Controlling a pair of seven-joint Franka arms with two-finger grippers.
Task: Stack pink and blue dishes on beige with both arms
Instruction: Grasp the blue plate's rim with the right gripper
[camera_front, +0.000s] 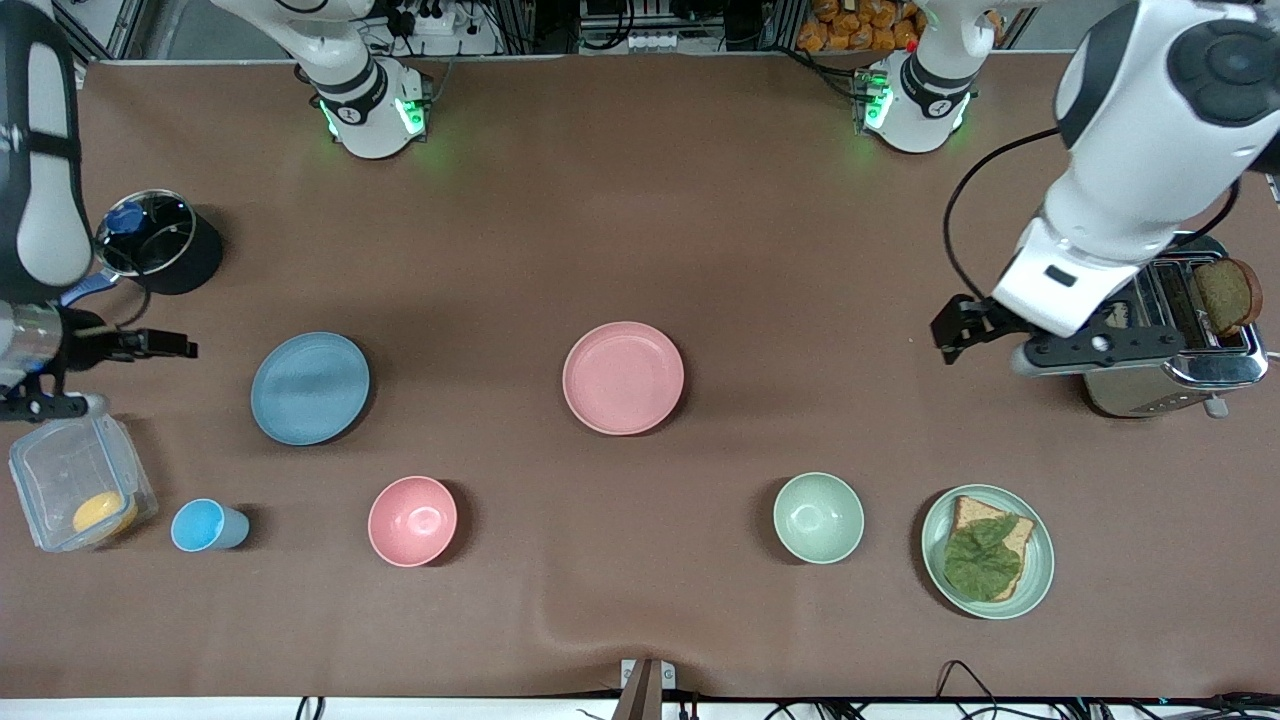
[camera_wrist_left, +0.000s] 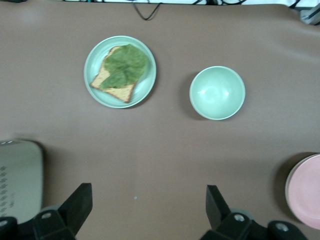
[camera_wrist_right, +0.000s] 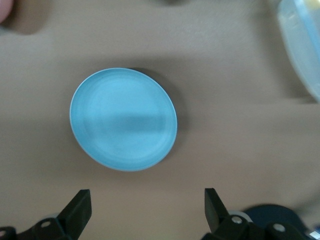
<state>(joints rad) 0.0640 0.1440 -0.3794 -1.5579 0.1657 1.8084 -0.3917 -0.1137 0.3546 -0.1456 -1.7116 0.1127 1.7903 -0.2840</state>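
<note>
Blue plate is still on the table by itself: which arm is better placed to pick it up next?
Right. The right gripper is open beside the blue plate, at that arm's end. The left gripper is open by the toaster, with the pink plate between.

Bare table around pink plate (camera_front: 623, 377); blue plate (camera_front: 310, 387) unobstructed above.

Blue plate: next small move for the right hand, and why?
Probably shift the right hand over the blue plate's rim and lower it: the hand hangs open and empty over the table beside the plate, which lies untouched.
</note>
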